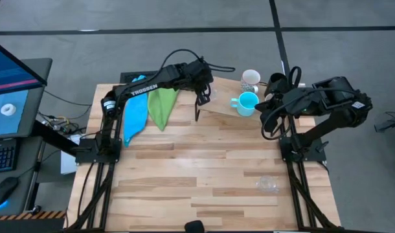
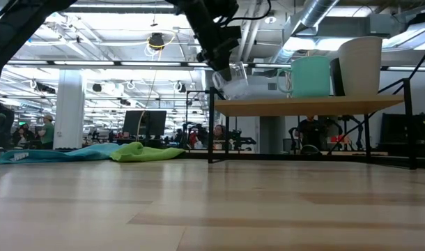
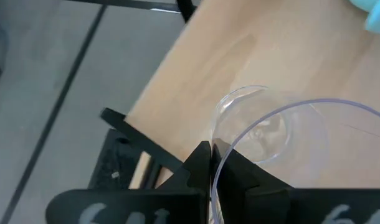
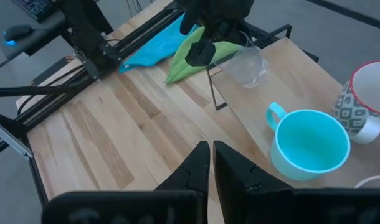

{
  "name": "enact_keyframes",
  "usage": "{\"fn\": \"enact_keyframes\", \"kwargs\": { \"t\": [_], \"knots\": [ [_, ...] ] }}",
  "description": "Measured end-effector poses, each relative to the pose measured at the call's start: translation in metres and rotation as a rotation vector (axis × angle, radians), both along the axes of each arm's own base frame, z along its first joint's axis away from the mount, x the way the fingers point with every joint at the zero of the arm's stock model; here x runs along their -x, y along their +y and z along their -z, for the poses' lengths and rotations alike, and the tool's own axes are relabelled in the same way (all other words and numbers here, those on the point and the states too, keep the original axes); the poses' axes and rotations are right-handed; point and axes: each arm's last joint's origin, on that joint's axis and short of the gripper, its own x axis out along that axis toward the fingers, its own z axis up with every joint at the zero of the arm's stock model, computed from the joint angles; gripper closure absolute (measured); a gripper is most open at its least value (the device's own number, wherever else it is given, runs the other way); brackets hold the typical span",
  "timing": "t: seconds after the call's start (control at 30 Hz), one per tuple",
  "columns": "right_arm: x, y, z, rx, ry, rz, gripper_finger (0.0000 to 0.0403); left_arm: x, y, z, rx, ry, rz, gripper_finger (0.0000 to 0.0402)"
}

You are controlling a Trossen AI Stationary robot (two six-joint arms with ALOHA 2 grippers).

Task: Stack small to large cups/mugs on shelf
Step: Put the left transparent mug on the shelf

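Nearest me, on the plank table (image 1: 184,188), one small clear cup (image 1: 267,184) sits alone on the right side, well away from everything else. Farther back the two arms stand on their bases. The left arm carries the white word TROSSEN (image 1: 144,90) along its dark link and reaches in toward the shelf (image 1: 220,105).

The left gripper (image 3: 210,163) has its fingers pinched tight on the rim of a second clear cup (image 3: 265,134), holding it tilted over the left end of the shelf; in the low view that cup (image 2: 233,82) hangs just at the board's edge, and I cannot tell whether it touches the wood.

The right gripper (image 4: 212,158) hangs over the table near the shelf's front edge, fingers almost together with only a thin slit between them, gripping nothing.

On the shelf stands a cyan mug (image 1: 247,103), handle pointing left, and just behind it a white mug (image 1: 250,79) with a dark patterned band.

Left of the shelf, a blue cloth (image 1: 135,111) and a green cloth (image 1: 162,106) lie side by side on the table.

Beyond, a monitor (image 1: 13,90) glows at the far left.
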Motion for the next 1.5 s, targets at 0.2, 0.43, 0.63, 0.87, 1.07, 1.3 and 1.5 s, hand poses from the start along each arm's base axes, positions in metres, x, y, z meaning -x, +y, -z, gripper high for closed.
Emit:
{"fn": "enact_keyframes", "kwargs": {
  "t": [0.2,0.43,0.63,0.87,1.07,1.3,1.5],
  "knots": [
    [0.0,0.0,0.0,0.001,0.001,-0.001,0.036,0.0,0.001,0.0,-0.003,-0.003,-0.007,0.0365],
    [0.0,0.0,0.0,0.001,0.001,-0.001,0.036,-0.002,0.002,-0.003,-0.026,-0.032,-0.017,0.0313],
    [0.0,0.0,0.0,0.001,0.001,-0.001,0.036,-0.007,0.004,-0.008,-0.056,-0.107,-0.018,0.0294],
    [0.0,0.0,0.0,0.001,0.001,-0.002,0.036,-0.001,0.002,-0.038,-0.058,-0.154,-0.021,0.0278],
    [0.0,0.0,0.0,0.017,0.011,-0.016,0.036,0.042,-0.02,-0.103,0.031,-0.278,0.059,0.0339],
    [0.0,0.0,0.0,0.035,0.019,-0.033,0.036,0.084,-0.039,-0.091,0.307,-0.195,0.011,0.0399],
    [0.0,0.0,0.0,0.039,0.021,-0.037,0.036,0.068,-0.042,-0.037,0.41,-0.174,0.025,0.0401]
  ]
}}
